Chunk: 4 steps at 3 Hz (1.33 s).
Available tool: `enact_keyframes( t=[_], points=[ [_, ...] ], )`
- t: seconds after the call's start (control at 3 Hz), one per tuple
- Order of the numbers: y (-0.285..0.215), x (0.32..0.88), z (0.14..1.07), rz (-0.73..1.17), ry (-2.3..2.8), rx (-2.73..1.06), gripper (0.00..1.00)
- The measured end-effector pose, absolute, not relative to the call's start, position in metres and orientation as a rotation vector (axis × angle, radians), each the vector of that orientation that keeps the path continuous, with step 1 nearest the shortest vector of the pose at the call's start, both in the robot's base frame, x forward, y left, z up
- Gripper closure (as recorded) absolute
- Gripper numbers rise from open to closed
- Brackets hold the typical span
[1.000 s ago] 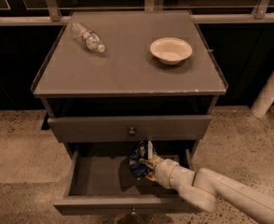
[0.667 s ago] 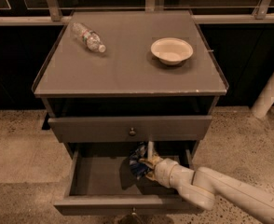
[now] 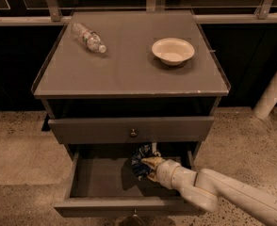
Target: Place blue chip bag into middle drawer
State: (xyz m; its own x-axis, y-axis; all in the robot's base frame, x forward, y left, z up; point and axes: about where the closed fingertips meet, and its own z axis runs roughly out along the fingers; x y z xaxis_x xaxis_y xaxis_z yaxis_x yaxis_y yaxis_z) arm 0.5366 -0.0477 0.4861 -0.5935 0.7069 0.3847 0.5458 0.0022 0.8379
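Note:
The blue chip bag [image 3: 139, 160] is crumpled and sits inside the open middle drawer [image 3: 98, 179], toward its back and just right of centre. My gripper [image 3: 149, 165] reaches into the drawer from the lower right. Its fingers [image 3: 151, 162] are opening at the bag's right side. The bag is low in the drawer, and I cannot tell whether it touches the drawer floor. The drawer's flat grey front [image 3: 124, 206] is pulled out toward the camera.
The top drawer [image 3: 129, 129] with a small brass knob [image 3: 134, 133] is closed just above my gripper. A clear water bottle [image 3: 88, 37] and a white bowl [image 3: 172, 50] are on the cabinet top [image 3: 129, 65]. A white post [image 3: 272, 91] stands at the right.

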Motion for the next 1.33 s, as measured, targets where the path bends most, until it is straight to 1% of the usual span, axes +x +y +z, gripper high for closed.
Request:
enact_keyframes(
  t=[1.0,1.33],
  points=[
    [-0.0476,0.5366,0.4861,1.648,2.114,1.335,0.12],
    [-0.0476,0.5366,0.4861,1.648,2.114,1.335,0.00]
  ],
)
